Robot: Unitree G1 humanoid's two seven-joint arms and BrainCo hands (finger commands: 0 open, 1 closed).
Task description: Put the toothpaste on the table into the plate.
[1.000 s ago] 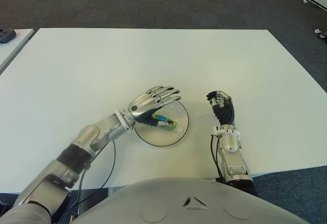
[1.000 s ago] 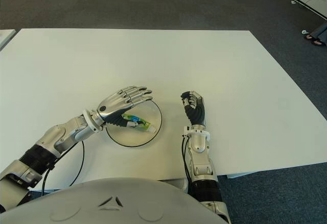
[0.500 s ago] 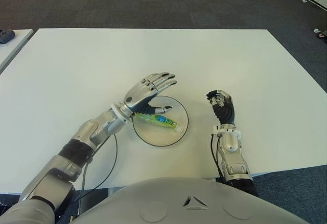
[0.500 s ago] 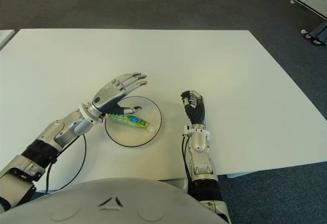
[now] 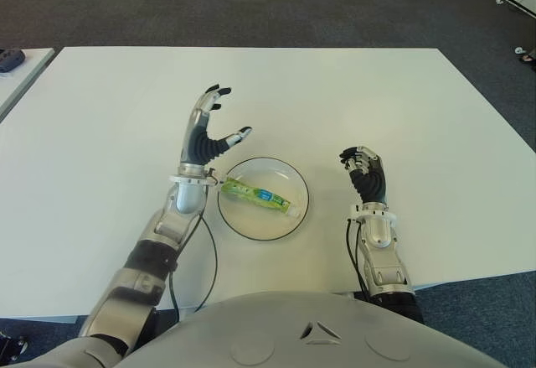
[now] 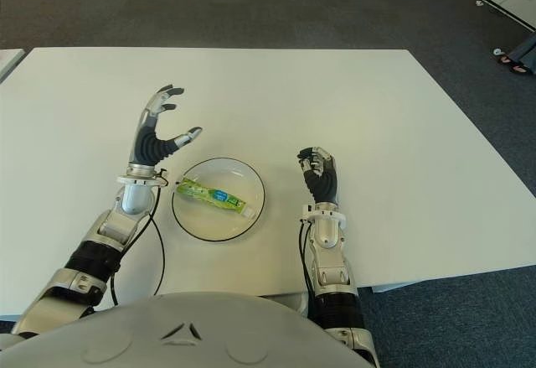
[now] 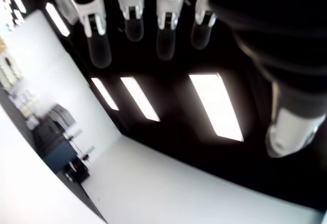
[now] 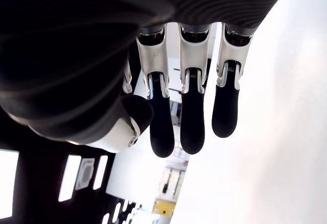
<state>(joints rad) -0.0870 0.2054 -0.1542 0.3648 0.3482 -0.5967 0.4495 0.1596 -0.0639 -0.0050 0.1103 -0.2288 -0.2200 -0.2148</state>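
**Toothpaste lying in the plate, both hands empty**

Beside the plate's left rim, the left hand (image 5: pixel 208 133) stands raised with palm upright, fingers spread and thumb angled out toward the plate; it holds nothing. Its wrist view shows four straight fingertips (image 7: pixel 134 22) against ceiling lights, with nothing between them.

One round white plate (image 5: pixel 286 175) sits on the white table (image 5: pixel 335 91) near the front edge. One green toothpaste tube (image 5: pixel 255 194) lies flat inside it, slanting across the middle, its white cap pointing toward the right rim.

Just right of the plate, apart from it, the right hand (image 5: pixel 363 172) stands upright with fingers curled inward, gripping nothing. A black cable (image 5: pixel 201 259) loops beside the left forearm. Dark carpet surrounds the table.
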